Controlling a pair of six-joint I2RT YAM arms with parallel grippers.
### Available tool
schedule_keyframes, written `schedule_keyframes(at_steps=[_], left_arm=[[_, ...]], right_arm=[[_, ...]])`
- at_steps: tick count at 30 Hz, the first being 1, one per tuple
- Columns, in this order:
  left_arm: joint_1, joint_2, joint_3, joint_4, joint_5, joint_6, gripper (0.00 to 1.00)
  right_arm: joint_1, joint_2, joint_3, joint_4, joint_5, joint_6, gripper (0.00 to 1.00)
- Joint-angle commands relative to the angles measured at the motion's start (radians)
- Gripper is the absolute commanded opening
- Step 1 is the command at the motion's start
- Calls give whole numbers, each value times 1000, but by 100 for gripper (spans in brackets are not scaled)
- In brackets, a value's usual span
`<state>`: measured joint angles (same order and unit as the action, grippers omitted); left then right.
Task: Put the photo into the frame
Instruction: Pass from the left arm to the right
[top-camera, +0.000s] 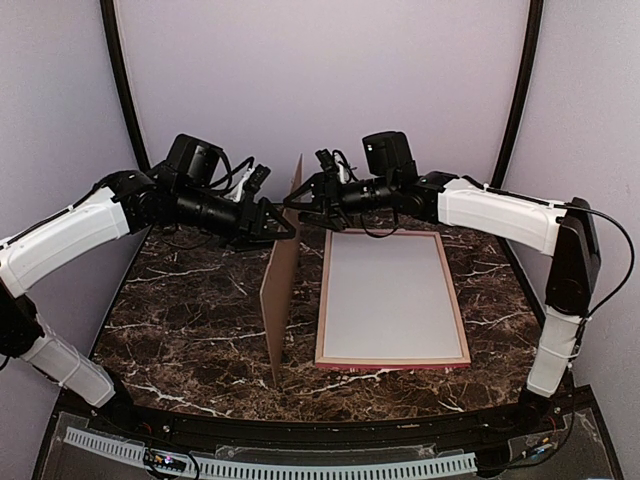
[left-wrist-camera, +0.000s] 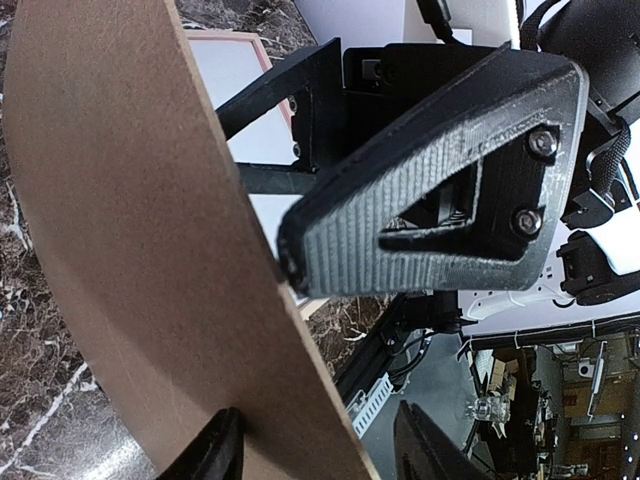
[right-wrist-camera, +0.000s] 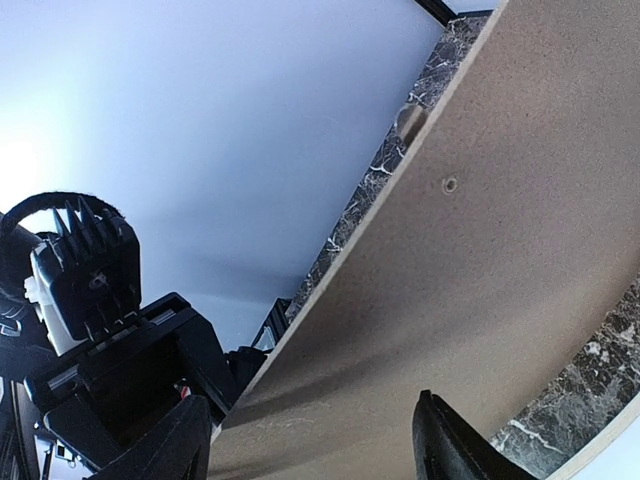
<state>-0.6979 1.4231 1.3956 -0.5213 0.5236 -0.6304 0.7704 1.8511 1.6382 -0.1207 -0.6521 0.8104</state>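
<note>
The frame (top-camera: 457, 300) lies flat on the marble table (top-camera: 190, 320), right of centre, with its pale back up and a pink lip showing along its near edge. The photo (top-camera: 390, 295) appears to lie in its opening, plain white side up and reaching all four rails. No printed side shows.

Just left of the frame, a brown cardboard backing board (top-camera: 283, 290) stands on its long lower edge and runs from near to far. Only a narrow strip of marble separates it from the frame's left rail. Left of the board the tabletop is open well out to the table's side. A band of marble lies between the frame's near rail and the table's near edge.

Both arms meet around the middle of the board's upper edge. In its wrist view the left gripper (left-wrist-camera: 315, 450) straddles the board's edge with its jaws at a moderate gap. One finger (left-wrist-camera: 218, 450) lies against the brown face and the other stands clear. The right gripper (right-wrist-camera: 310, 440) is spread wide, and the board's face spans the space between its fingers. From the left wrist, one textured right finger (left-wrist-camera: 430, 190) touches the board's edge at its tip. The frame's far rail lies just under the right wrist.
</note>
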Motion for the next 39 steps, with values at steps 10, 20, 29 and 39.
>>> schedule_keyframes(at_steps=[10,20,29,39], left_arm=[[-11,-5,36,33,7,9,56],[-11,-42,24,57,0,25,65],[-2,-98,-32,69,-85,35,71],[55,-123,-201,134,-182,-16,71]], right_arm=[[7,-23,47,-2,-5,-4,69],[5,-31,44,-71,23,-31,69],[2,-61,1,-93,42,-43,69],[-13,-101,-56,-125,61,-61,69]])
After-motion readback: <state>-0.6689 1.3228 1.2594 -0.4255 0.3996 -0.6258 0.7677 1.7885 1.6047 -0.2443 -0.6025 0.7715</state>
